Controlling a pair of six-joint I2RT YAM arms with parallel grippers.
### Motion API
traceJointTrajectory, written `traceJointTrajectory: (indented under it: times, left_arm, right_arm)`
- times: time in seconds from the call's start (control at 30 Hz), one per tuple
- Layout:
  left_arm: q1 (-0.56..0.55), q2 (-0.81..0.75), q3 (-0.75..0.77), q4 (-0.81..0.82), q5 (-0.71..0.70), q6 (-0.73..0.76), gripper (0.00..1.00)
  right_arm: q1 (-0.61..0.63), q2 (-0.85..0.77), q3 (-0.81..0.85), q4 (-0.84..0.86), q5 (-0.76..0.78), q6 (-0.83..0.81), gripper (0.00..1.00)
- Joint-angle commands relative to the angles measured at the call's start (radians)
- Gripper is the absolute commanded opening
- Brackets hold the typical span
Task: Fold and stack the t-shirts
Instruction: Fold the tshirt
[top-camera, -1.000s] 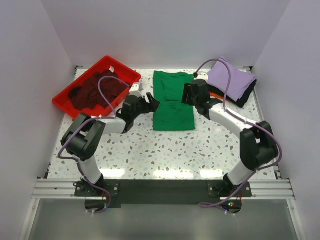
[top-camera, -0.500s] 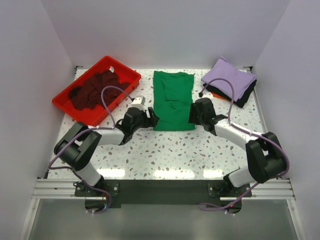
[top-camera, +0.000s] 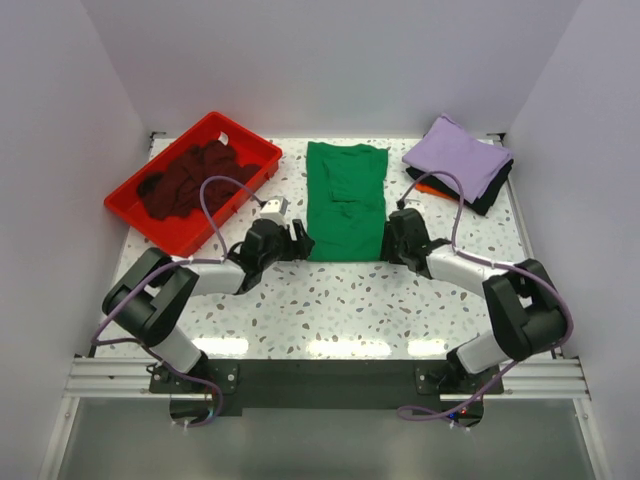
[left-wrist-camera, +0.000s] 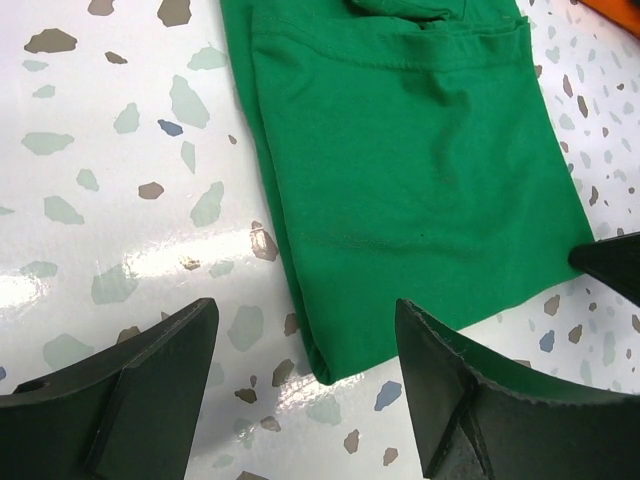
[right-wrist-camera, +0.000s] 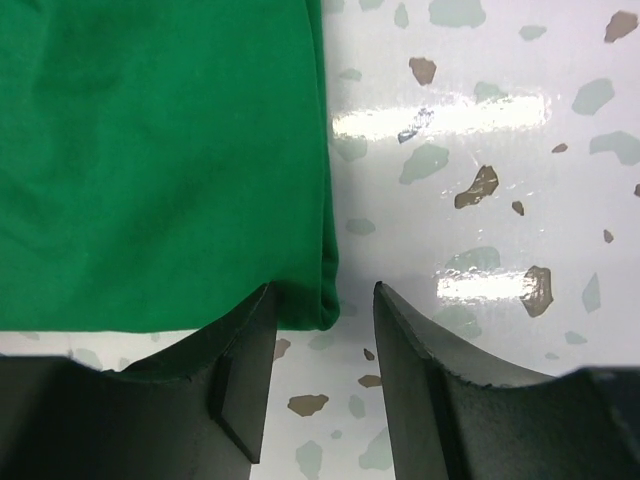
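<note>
- Green t-shirt (top-camera: 346, 205) lies flat mid-tabletop (top-camera: 330, 300), folded into a long narrow strip that runs from the far side toward the arms.
- The near hem is square. A smaller folded flap sits on top around mid-length, and the long left edge shows a doubled fold line in the left wrist view.
- Left end effector (left-wrist-camera: 303, 320) is low at the near-left corner of the green t-shirt with jaws spread wide. The corner sits in the gap between the fingers (left-wrist-camera: 150, 400), which touch no cloth and hold nothing.
- Right end effector (right-wrist-camera: 324, 295) is low at the near-right corner with a much narrower gap. The shirt's folded right edge and corner tip sit between the jaws. Bare tabletop still shows between the fingers (right-wrist-camera: 420, 390), so it isn't clamped on the cloth.
- In the top view both end effectors point inward at the hem from opposite sides, roughly level with each other.
- Red tray (top-camera: 247, 133) is at far left, angled, its right corner close to the green t-shirt. It holds the dark maroon t-shirt (top-camera: 185, 180), crumpled.
- The stack is at the far right corner: lavender t-shirt (top-camera: 458, 158) on top, folded, with the black t-shirt (top-camera: 492, 195) edge showing below.
- A sliver of the orange t-shirt (top-camera: 428, 188) pokes out on the stack's left side.
- The right arm's cable drapes over the stack's near corner.
</note>
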Motion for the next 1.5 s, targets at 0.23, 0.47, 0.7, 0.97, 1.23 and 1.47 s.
traceJointTrajectory:
  times: [0.23, 0.47, 0.7, 0.97, 1.23, 1.47]
  left_arm:
    - [-0.002, -0.033, -0.006, 0.006, -0.021, 0.029, 0.76]
    - [-0.01, -0.015, 0.004, -0.003, -0.028, 0.023, 0.7]
    - [-0.042, 0.028, 0.044, -0.06, -0.065, 0.023, 0.6]
    - [-0.06, 0.068, 0.055, -0.077, -0.067, 0.017, 0.56]
    - [-0.077, 0.097, 0.052, -0.048, -0.029, -0.001, 0.48]
    - [-0.099, 0.113, 0.047, -0.054, -0.035, -0.014, 0.42]
  right_arm:
    - [-0.003, 0.067, -0.023, 0.084, -0.011, 0.026, 0.4]
    - [-0.003, 0.11, -0.017, 0.093, -0.025, 0.025, 0.22]
    - [-0.003, 0.122, -0.011, 0.093, -0.028, 0.023, 0.14]
    - [-0.003, 0.133, -0.004, 0.093, -0.031, 0.025, 0.13]
    - [-0.003, 0.142, 0.0, 0.093, -0.031, 0.025, 0.1]
    - [-0.003, 0.14, 0.003, 0.093, -0.031, 0.023, 0.09]
